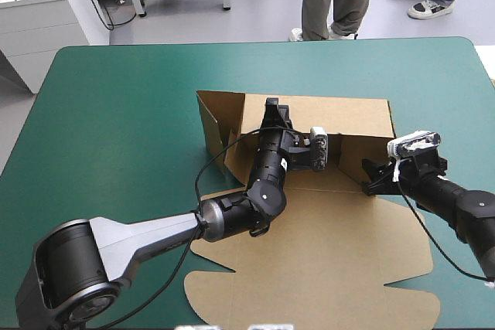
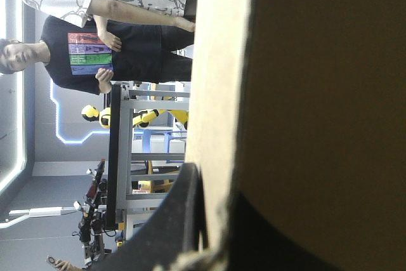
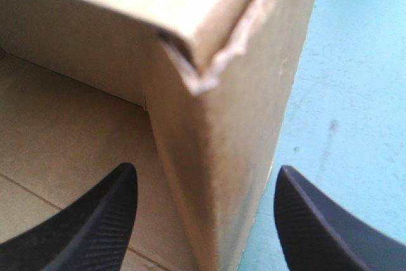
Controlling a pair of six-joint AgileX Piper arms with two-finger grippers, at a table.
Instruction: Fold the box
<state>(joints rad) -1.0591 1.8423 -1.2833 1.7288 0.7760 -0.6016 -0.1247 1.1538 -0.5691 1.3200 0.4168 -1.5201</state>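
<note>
The brown box (image 1: 309, 268) lies mid-table with its far, left and right walls raised and the lid flat toward the front edge. My left gripper (image 1: 271, 107) reaches across the box floor to the top of the far wall. In the left wrist view, the left gripper (image 2: 219, 245) is shut on that wall's pale edge (image 2: 219, 93). My right gripper (image 1: 371, 177) is at the near end of the right wall. In the right wrist view, the right gripper (image 3: 206, 220) is open, with the wall's corner (image 3: 222, 125) standing between its fingers (image 3: 95, 226).
The teal-green cover (image 1: 116, 113) shows wide to the left of the box and in a strip beyond its far wall. A narrower band of teal-green cover (image 3: 355, 61) lies outside the right wall. The flat lid reaches close to the table's front edge.
</note>
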